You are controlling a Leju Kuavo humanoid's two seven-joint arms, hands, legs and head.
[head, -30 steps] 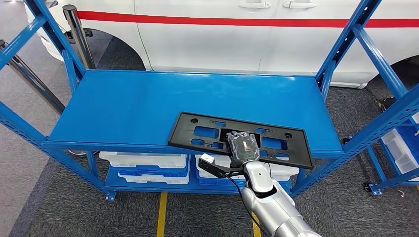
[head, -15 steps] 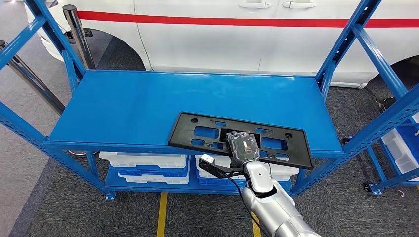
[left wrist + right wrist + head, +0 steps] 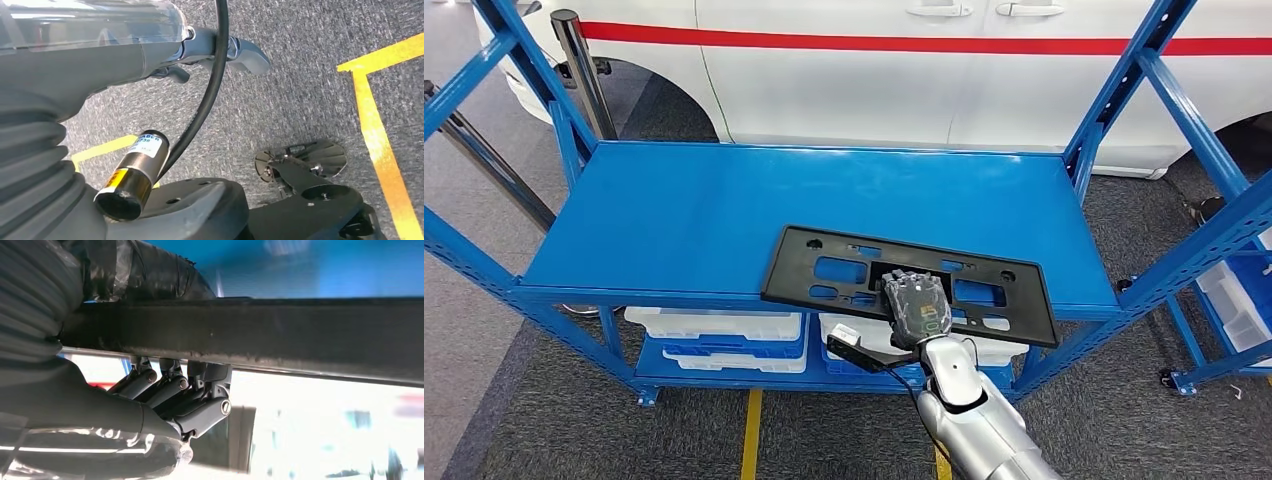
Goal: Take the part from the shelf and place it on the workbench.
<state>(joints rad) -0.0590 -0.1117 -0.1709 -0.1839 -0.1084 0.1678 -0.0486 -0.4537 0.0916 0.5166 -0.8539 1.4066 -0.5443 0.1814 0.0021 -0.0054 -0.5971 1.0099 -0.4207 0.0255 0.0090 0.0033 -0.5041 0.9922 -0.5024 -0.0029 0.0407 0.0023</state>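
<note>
Black plastic is what you need to watch: the part (image 3: 911,283) lies on the blue shelf (image 3: 684,215) with its near edge out over the front lip, and since a second ago its left end has crept slightly toward that edge. Your right robot hand (image 3: 916,305) has risen slightly at the near edge, thumb on top and fingers (image 3: 175,390) curled beneath, so it grips the part. Judging by that, the pull-off has begun; the bench is not yet reached, and the left robot hand (image 3: 220,50) hangs over the floor, its state unclear.

small printed label on a brass-and-black cylinder (image 3: 131,182) by the left wrist, characters partly legible, seemingly ending in "38", the rest too blurred to read
</note>
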